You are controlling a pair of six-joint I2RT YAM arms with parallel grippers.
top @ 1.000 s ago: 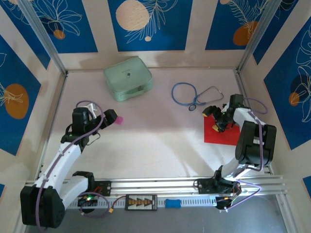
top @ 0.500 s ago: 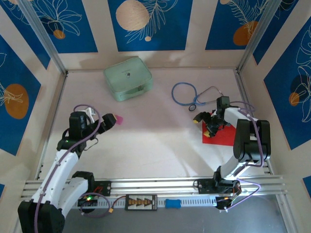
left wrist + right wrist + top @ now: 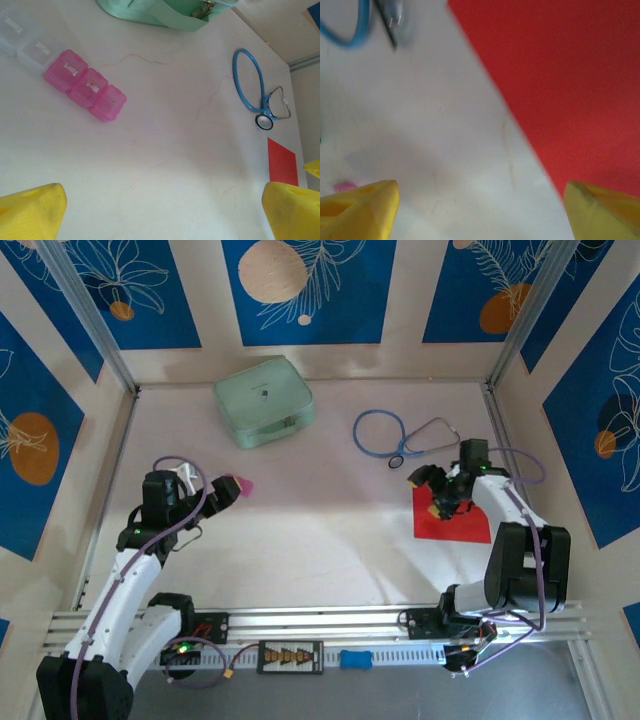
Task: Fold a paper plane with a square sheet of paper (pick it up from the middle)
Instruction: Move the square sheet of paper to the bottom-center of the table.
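Square sheet of paper [image 3: 462,526] flat and unfolded on the right side of the table [image 3: 320,540], bright red, close to the right wall and a little nearer the arms than the stethoscope [image 3: 400,435]. From the left wrist, a narrow red patch far across the surface. From the right wrist, a broad red field over the upper right, with a diagonal edge running down between the fingers.

Right gripper [image 3: 431,493] low over the sheet's left edge, near its far corner. Jaws spread wide, nothing between them. Yellow fingertips [image 3: 360,207] in the two bottom corners of the wrist view, one over bare table, the other over red. Touching the paper or just above it: cannot tell.

Left gripper [image 3: 222,490] on the left side of the table, well apart from the sheet, jaws fully apart and empty, yellow fingertips [image 3: 30,210] framing bare tabletop. Just beyond, a pill organiser [image 3: 85,85] lying flat, pink compartments at one end, clear ones at the other.

Table surface pale, off-white with a faint pinkish cast, matte, crossed by thin hairline veins. Pale green case [image 3: 263,400] toward the back, left of centre. Blue-tubed stethoscope looped at the back right. Walls on three sides: beige boards with blue panels bearing white leaf outlines and orange or peach discs. Aluminium posts in the back corners. Aluminium rail [image 3: 330,621] along the near edge, carrying both arm bases.
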